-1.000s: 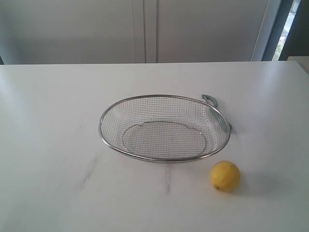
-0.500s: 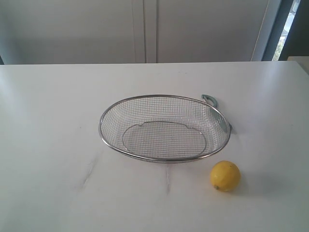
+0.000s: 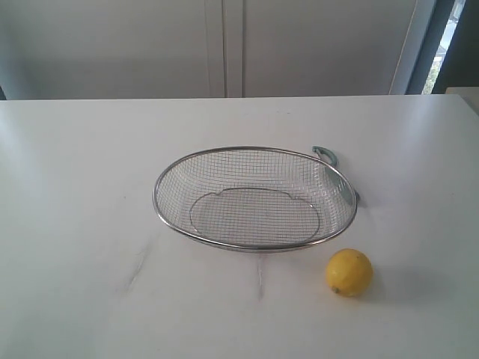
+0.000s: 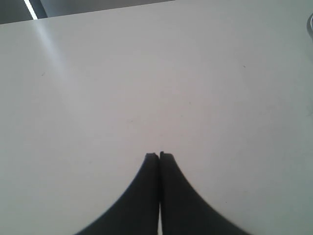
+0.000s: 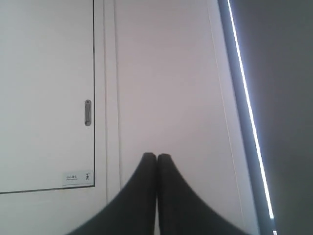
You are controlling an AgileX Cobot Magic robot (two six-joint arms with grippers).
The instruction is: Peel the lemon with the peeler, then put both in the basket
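The wire mesh basket (image 3: 161, 179) stands empty in the middle of the white table (image 3: 82, 157). A yellow lemon (image 3: 349, 271) rests on the table just in front of the basket's right end. Behind that end lies the teal peeler (image 3: 327, 154), mostly hidden by the mesh and rim. Neither arm appears in the exterior view. In the left wrist view my left gripper (image 4: 159, 154) is shut with nothing in it, over bare table. My right gripper (image 5: 156, 155), shut and empty too, faces a white wall and door.
White cabinet doors (image 3: 224, 45) stand behind the table. A grey door handle (image 5: 88, 112) and a small sign (image 5: 77, 177) show in the right wrist view. A sliver of the basket rim (image 4: 310, 23) shows at the edge of the left wrist view.
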